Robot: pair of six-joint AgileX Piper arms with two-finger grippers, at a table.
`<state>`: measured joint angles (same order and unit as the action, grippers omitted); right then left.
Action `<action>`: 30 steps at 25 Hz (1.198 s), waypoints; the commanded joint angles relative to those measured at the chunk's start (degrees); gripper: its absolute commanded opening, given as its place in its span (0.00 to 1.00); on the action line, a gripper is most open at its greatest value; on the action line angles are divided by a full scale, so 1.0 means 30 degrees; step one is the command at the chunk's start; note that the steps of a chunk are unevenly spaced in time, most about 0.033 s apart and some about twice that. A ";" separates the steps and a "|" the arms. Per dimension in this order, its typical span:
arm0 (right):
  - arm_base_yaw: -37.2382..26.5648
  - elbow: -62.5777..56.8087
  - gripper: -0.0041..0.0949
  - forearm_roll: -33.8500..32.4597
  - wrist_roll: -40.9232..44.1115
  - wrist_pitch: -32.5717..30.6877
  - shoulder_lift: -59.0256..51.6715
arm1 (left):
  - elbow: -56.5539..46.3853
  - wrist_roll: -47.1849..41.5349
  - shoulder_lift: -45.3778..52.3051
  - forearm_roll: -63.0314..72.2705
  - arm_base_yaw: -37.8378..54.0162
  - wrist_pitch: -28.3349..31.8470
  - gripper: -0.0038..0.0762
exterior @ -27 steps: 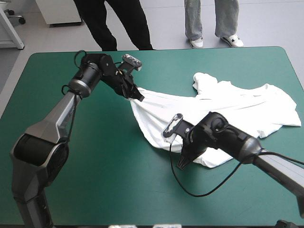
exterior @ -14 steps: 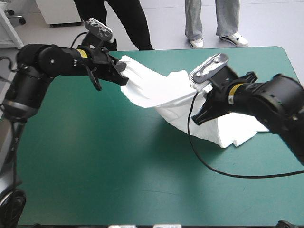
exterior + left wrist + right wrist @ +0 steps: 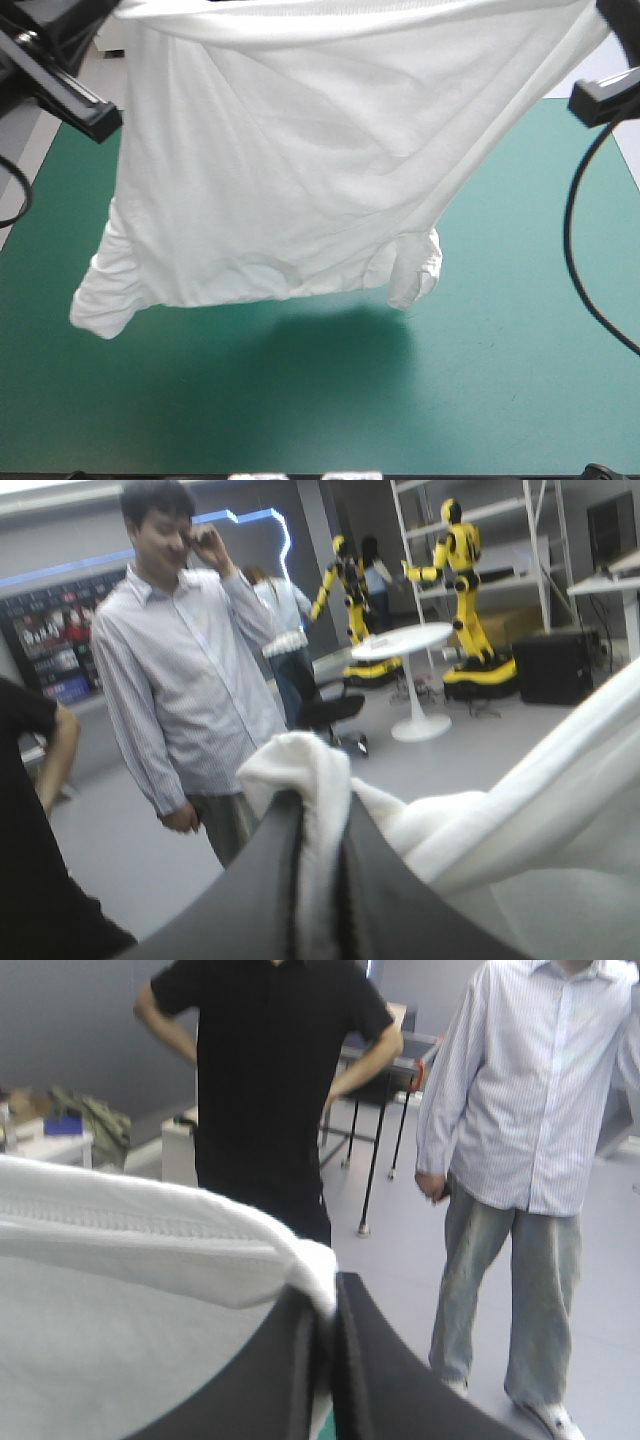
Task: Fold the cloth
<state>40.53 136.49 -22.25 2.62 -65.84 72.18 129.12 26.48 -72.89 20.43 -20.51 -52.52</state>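
The left gripper (image 3: 320, 820) and right gripper (image 3: 328, 1305) each pinch the T-shirt (image 3: 290, 170) by its top edge; it hangs spread above the table (image 3: 500, 380). Grip depth appears shallow: a jerk could free a corner and collapse the spread.

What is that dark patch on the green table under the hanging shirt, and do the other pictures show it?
High view: it is the shadow of the T-shirt, cast on the teal-green cover under its hanging hem, so light probably falls from above. Left wrist view: the left gripper, shut on the T-shirt, looks into the room; no shadow shows. Right wrist view: the right gripper, the same.
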 commanded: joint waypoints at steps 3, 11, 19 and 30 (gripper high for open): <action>-0.0122 0.1842 0.03 -0.0847 0.0417 0.4753 -0.0323 | 0.3135 0.0280 0.0372 0.0648 0.0000 0.2445 0.04; -0.0122 0.1808 0.03 -0.1271 0.0417 0.6347 0.0031 | 0.3539 0.0642 0.0066 0.0617 0.0000 0.2445 0.04; -0.0122 0.1808 0.03 -0.5924 0.3543 0.5475 0.2540 | 0.3502 -0.0721 -0.2946 -0.0091 0.0000 0.2593 0.04; -0.6987 0.1850 0.03 -0.2037 0.5294 1.2318 0.7205 | 0.3580 -0.1531 -0.7990 -0.1482 0.0000 1.2426 0.04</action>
<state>23.98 140.96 -33.50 19.80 -38.68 94.56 138.31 22.35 -97.63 14.74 -20.51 -28.40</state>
